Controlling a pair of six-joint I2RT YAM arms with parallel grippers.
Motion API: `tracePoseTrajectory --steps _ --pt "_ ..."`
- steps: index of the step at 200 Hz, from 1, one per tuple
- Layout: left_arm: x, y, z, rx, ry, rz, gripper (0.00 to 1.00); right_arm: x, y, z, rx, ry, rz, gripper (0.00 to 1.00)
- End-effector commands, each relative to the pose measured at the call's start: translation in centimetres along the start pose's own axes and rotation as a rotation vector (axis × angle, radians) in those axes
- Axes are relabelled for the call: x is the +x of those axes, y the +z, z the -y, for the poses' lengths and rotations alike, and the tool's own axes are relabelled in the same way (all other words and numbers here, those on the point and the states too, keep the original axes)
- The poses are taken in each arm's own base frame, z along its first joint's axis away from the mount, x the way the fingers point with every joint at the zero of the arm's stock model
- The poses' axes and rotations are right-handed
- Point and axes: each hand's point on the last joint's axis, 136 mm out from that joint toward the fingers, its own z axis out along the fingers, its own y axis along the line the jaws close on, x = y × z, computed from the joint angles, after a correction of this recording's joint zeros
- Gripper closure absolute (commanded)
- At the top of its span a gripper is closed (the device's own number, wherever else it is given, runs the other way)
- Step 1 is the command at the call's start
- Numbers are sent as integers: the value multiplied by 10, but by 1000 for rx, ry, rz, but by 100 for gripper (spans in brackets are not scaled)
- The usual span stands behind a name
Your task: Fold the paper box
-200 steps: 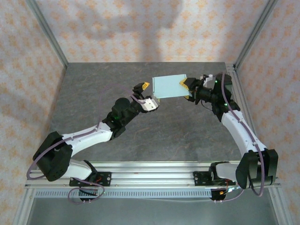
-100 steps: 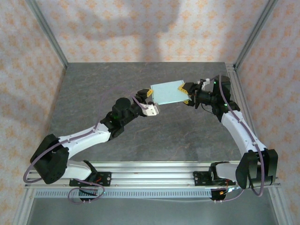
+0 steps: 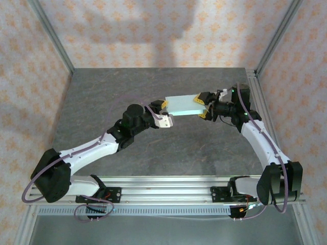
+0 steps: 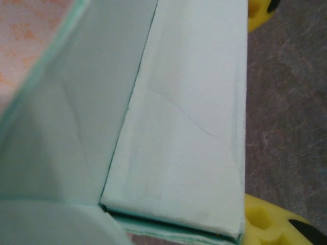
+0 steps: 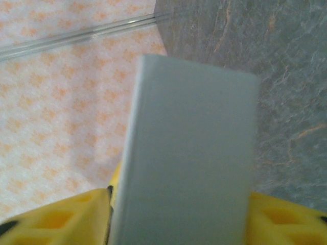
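My tabletop (image 3: 102,97) is a dark grey slab, matte, mottled like stone with faint paler veins. Silver metal framing (image 3: 259,102) borders its sides. Along the near edge runs a slotted aluminium rail (image 3: 168,185). My two arms are bolted there, well apart: the left base (image 3: 53,178) at one end, the right base (image 3: 278,186) at the other.
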Motion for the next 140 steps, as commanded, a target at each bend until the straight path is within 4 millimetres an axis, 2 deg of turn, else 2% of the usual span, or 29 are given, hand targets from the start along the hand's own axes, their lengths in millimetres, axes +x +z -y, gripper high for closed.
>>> tracePoseTrajectory --steps 1,20,50,64,105,121,140 --pt "-18 -2 -10 26 -68 50 59 -6 -12 -16 -10 -110 84 24" --pt "-10 1 -7 58 -151 32 59 -22 -23 -8 23 -116 172 14" --pt "7 4 7 124 -253 -5 59 -36 -53 -25 -32 -219 329 9" --pt "16 5 17 161 -298 -33 59 -40 -63 -26 -35 -275 396 9" --pt "49 -3 48 259 -487 -127 59 -36 -84 -16 88 -468 514 11" --pt "59 -6 62 316 -588 -141 59 -28 -89 -19 130 -582 515 12" --pt "66 -9 78 355 -625 -169 59 -17 -94 -20 187 -730 506 12"
